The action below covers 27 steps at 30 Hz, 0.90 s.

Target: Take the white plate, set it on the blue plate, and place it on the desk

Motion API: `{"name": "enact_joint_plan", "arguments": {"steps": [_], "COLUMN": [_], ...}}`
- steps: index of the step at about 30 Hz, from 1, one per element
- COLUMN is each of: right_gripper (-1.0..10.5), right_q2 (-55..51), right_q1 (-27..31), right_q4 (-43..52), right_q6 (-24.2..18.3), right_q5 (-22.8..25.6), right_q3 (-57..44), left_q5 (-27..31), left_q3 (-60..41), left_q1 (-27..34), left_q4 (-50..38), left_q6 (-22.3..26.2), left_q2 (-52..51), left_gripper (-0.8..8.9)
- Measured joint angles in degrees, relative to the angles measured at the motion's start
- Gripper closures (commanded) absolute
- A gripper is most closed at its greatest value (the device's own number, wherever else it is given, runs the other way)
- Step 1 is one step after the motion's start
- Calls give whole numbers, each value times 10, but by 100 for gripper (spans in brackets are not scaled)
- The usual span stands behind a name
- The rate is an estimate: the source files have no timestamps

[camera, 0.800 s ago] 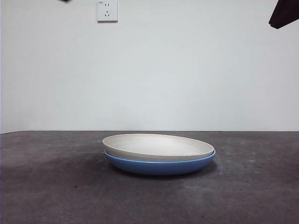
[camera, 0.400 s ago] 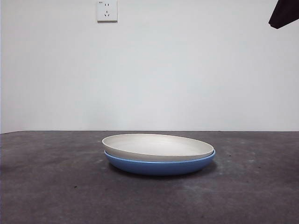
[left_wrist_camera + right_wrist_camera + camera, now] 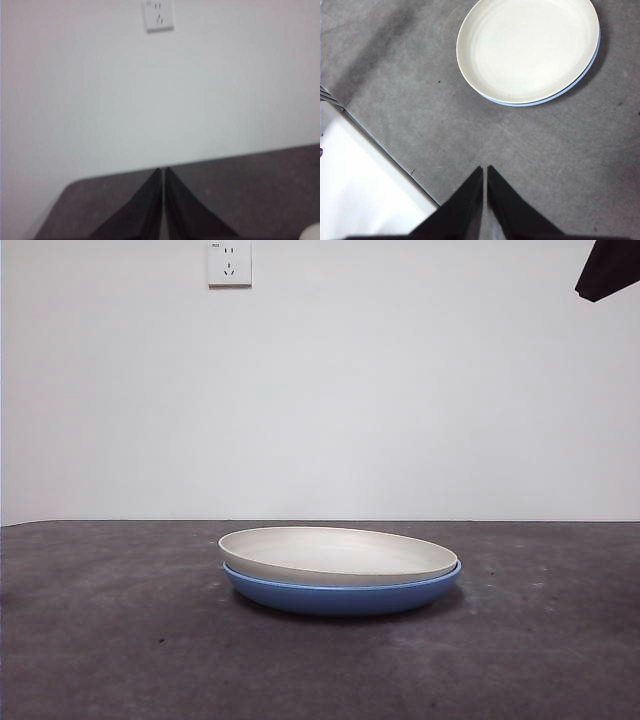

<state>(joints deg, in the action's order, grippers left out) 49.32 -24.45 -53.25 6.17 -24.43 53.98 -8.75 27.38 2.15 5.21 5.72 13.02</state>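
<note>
White plate (image 3: pixel 340 553) nested in blue plate (image 3: pixel 340 596).

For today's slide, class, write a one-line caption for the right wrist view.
Round cream-white plate nested on the glossy blue plate, on the mottled grey desk, right hand shut above, clear of both.

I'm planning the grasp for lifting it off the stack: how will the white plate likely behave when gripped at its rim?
The white plate looks rigid, so it should lift as one piece. Its matte finish may give fair grip, but the low sloping rim could slip. Nested in the blue plate, it may drag that along.
</note>
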Motion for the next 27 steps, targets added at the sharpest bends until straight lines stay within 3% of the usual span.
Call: {"name": "enact_joint_plan", "arguments": {"steps": [12,27], "right_gripper": [939,939], "right_q2": [0,0], "right_q1": [0,0], "right_q4": [0,0], "right_q6": [0,0], "right_q5": [0,0], "right_q3": [0,0], "left_q5": [0,14], "left_q3": [-168,-239], "left_q1": [0,0], "left_q4": [7,45], "left_q6": [-24,-33], "left_q2": [-85,-127], "left_gripper": [805,805]}}
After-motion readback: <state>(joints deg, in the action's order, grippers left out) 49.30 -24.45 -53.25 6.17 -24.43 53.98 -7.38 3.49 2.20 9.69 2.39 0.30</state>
